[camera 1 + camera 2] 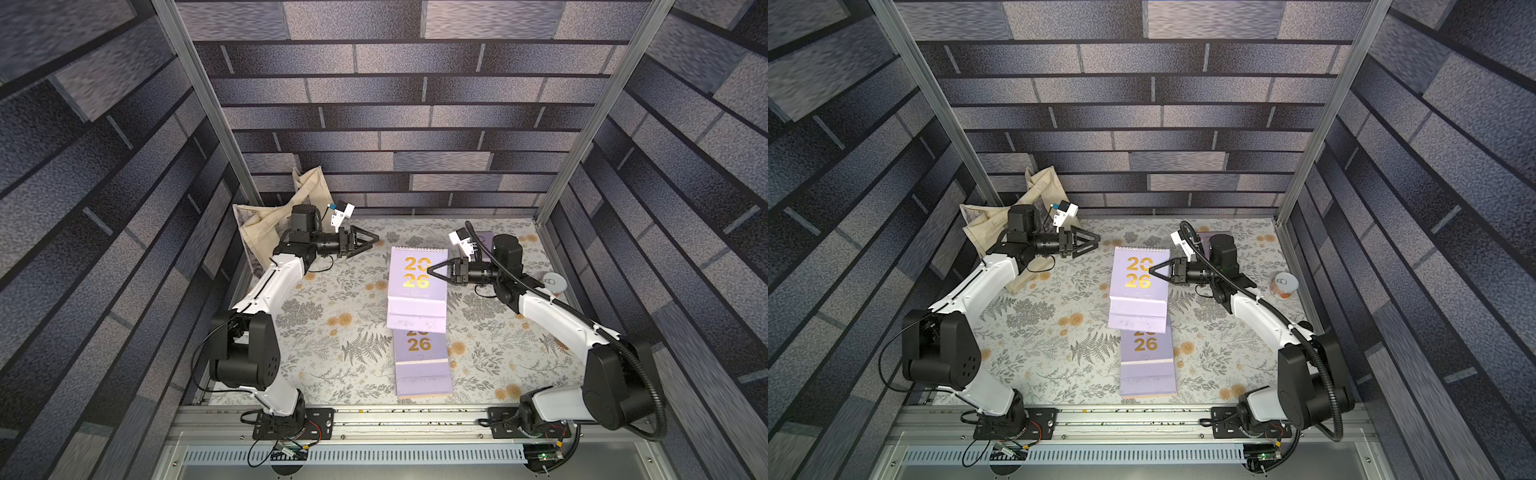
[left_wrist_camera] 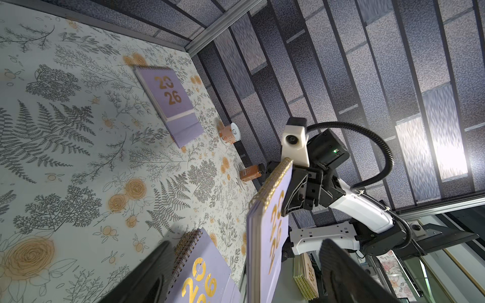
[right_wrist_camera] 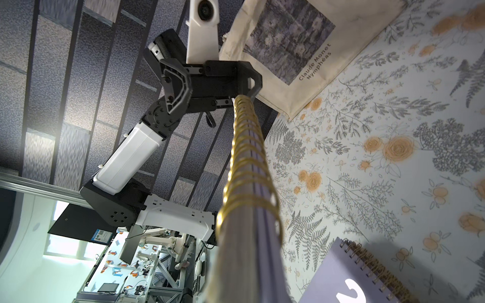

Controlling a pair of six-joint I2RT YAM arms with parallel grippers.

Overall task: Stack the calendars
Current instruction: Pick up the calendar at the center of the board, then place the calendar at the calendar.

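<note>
I see right gripper (image 1: pixel 430 270) clamped on edge of lilac spiral-bound "2026" calendar (image 1: pixel 415 299), raised above floral-print table (image 1: pixel 332 332). Second lilac calendar (image 1: pixel 422 365) lies flat below, nearer front. Left gripper (image 1: pixel 374 240) jaws apart, empty, beside beige canvas tote bag (image 1: pixel 266 224).

On the table (image 1: pixel 332 340), a pile of calendars (image 1: pixel 422 365) lies flat in the middle, near the front edge. Above the back end of the pile is the held calendar (image 1: pixel 417 286), off the table, with its spiral toward the back. The right gripper (image 1: pixel 432 270) is on its right edge. The left gripper (image 1: pixel 372 240) is to the left and further back, apart from it. Behind that gripper, in the back left corner, a bag (image 1: pixel 266 220) lies partly against the wall. One more calendar (image 2: pixel 170 102) lies flat in the back right corner. A tin (image 1: pixel 555 283) stands at the right edge, and a small bottle (image 2: pixel 250 171) is nearer the front.
</note>
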